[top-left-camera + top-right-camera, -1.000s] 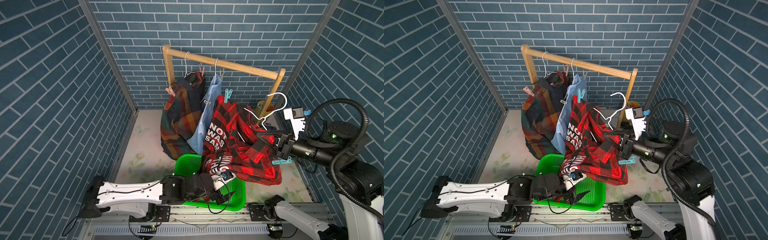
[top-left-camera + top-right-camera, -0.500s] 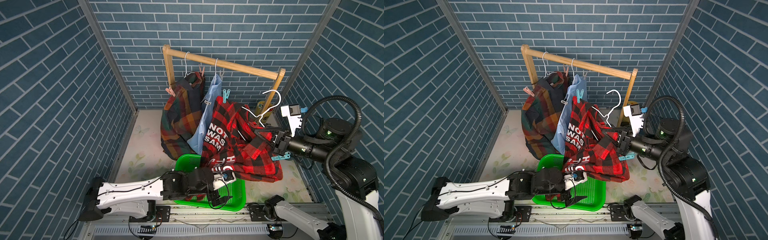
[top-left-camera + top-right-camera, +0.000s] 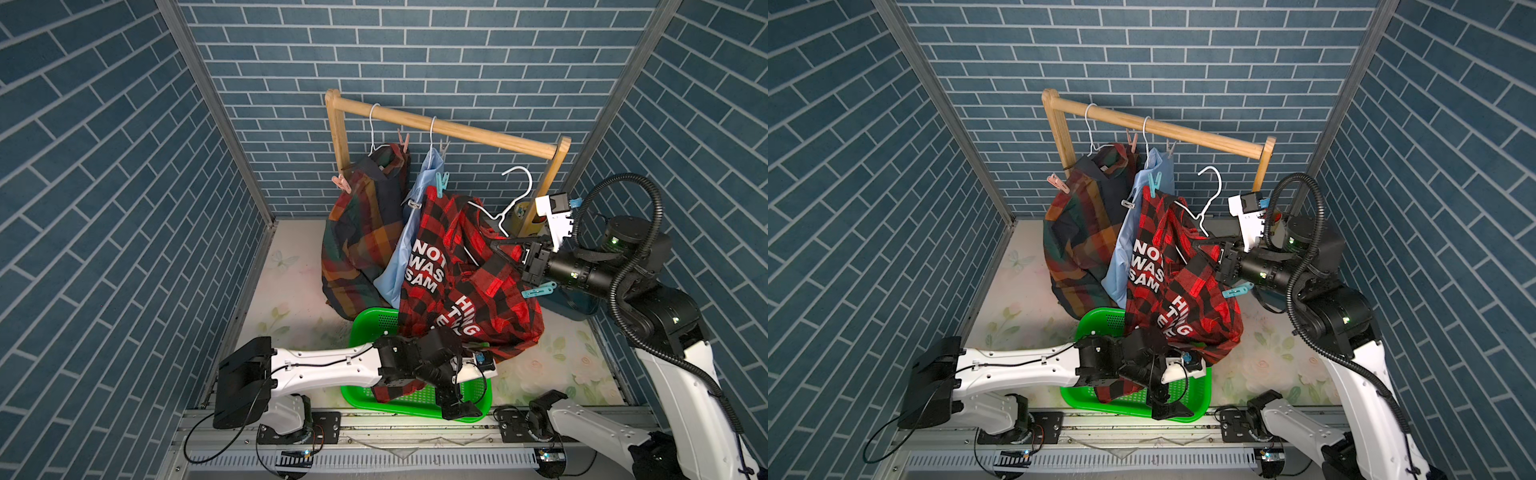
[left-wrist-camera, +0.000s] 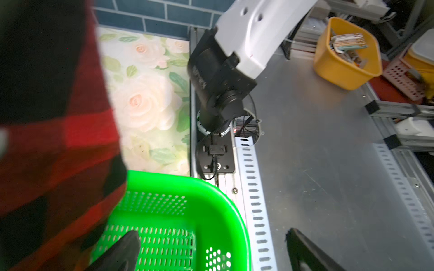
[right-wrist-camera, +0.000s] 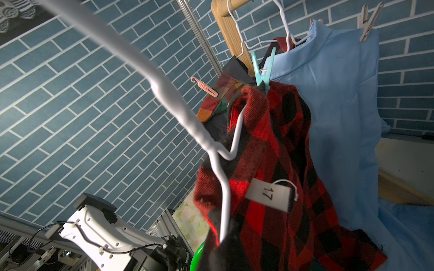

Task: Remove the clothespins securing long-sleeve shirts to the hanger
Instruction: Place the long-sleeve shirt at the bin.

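**Free the teal pegs from the red check shirt**

Start from the wooden rack (image 3: pixel 457 126) at the back wall, with the plaid shirt (image 3: pixel 361 232) and the light blue shirt (image 3: pixel 392 266) hanging from its rail. Find the red-and-black check shirt (image 3: pixel 478 286) off the rail, with its lower hem hanging beneath the left arm and into the green basket (image 3: pixel 365 328). Note the white hanger (image 5: pixel 164 86) inside its collar, and the right gripper (image 3: pixel 496 246) with fingers pressed together, probably pinching the hanger wire at the shoulder. Hold this pinch firm and level, to stop the cloth from swinging. See the left gripper (image 4: pixel 211 232) low over the basket, fingers spread wide, holding nothing. Lift it without dragging the cloth. Aim at the teal clothespin (image 3: pixel 441 183) on the far shoulder, or at the second teal clothespin (image 3: pixel 538 289) just below the right wrist. Squeeze the tail ends only, then pull straight off.
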You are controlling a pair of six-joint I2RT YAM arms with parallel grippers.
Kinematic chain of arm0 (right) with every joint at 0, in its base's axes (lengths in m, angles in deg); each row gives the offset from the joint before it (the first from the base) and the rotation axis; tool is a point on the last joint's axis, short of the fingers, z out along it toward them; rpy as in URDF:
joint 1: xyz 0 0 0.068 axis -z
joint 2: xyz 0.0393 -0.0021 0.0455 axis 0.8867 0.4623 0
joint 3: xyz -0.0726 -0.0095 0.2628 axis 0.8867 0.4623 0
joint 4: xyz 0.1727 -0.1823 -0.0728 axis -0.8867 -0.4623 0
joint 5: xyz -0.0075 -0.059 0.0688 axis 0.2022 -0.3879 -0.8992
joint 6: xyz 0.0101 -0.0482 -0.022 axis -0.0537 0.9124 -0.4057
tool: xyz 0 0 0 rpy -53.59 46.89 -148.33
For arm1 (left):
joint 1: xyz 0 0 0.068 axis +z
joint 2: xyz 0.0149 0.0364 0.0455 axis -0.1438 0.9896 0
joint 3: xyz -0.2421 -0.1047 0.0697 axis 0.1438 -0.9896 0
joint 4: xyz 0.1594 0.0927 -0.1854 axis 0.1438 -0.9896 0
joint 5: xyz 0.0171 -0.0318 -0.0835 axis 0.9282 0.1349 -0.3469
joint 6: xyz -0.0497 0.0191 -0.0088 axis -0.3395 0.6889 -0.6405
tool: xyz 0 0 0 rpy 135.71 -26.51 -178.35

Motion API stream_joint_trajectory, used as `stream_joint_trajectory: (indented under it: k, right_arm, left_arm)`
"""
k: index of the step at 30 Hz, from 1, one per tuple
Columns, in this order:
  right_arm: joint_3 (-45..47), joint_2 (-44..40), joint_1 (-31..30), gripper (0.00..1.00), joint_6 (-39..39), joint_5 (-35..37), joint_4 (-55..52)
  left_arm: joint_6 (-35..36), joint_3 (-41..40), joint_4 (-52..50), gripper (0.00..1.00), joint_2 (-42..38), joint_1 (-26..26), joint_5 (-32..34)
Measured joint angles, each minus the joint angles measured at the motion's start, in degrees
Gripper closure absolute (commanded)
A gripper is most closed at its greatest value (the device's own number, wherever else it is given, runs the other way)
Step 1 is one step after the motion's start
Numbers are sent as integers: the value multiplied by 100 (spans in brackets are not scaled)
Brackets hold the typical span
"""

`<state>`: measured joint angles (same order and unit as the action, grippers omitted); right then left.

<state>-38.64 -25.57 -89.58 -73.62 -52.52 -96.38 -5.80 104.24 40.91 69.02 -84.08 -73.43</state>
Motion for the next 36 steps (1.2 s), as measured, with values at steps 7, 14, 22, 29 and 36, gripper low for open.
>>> stream_joint_trajectory:
  k: [7, 14, 22, 29, 36]
  right_arm:
    - [122, 155, 0, 100, -42, 236, 238]
    - [173, -9, 0, 100, -42, 348, 216]
    - [162, -455, 0, 100, -50, 24, 125]
    - [-13, -625, 0, 100, -94, -503, 11]
    - [-562, -616, 0, 100, -192, -960, -214]
  left_arm:
    - [354, 339, -911, 0, -251, -404, 0]
    - [452, 671, -1631, 0, -1770, -688, 560]
    - [-35, 621, -1233, 0, -2730, 1488, 833]
    - [120, 726, -487, 0, -2037, 2597, 846]
    - [496, 2013, -168, 0, -1497, 3665, 710]
